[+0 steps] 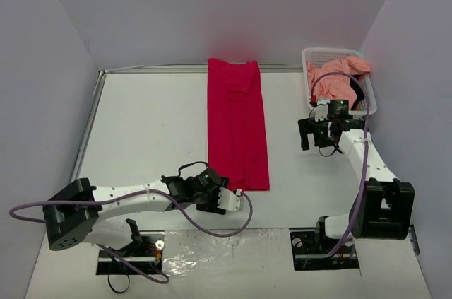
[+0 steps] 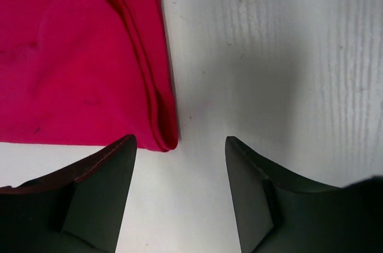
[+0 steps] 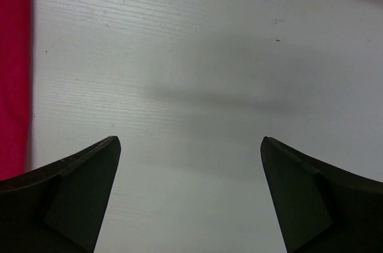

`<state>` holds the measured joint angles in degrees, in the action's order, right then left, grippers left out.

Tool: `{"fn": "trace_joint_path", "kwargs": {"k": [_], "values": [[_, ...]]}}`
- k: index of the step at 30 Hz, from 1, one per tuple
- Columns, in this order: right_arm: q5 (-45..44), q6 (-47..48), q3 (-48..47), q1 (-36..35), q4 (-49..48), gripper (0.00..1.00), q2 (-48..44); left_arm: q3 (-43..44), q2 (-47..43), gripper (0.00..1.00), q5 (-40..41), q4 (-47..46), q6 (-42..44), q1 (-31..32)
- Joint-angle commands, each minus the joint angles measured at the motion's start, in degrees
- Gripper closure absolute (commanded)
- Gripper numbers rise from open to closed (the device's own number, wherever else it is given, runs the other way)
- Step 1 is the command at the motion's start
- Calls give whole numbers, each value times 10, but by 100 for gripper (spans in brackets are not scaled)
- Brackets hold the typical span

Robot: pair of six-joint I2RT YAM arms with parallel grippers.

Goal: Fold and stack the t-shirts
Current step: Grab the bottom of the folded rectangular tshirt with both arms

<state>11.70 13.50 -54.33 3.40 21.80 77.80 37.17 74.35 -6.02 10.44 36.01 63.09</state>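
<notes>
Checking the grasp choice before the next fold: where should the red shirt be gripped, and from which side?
Probably at the near left corner of the red shirt, coming in from the near edge with the left claw. The shirt lies as a long flat strip on the table. Its layers double up along the near edge, leaving a raised lip at that corner to pinch.

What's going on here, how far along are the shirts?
The crimson t-shirt lies folded into a long strip mid-table. The left gripper sits at its near left corner, jaws apart, holding nothing. The right gripper hangs open over bare table beside the shirt. The salmon pink t-shirt is bunched in the white basket at the far right, not yet folded.
</notes>
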Motion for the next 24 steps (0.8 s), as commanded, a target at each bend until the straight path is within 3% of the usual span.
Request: {"fn": "trace_joint_path", "kwargs": {"k": [1,7,20,24], "values": [[-6,0,-20,5,11,0,4,16,13,41,40,-43,-12,-2],[-5,1,-20,6,11,0,2,31,53,55,54,-43,-16,-9],[1,3,-20,6,12,0,2,48,71,57,52,-24,-21,-40],[1,3,-19,5,12,0,-2,60,90,69,54,-10,-23,-40]]}}
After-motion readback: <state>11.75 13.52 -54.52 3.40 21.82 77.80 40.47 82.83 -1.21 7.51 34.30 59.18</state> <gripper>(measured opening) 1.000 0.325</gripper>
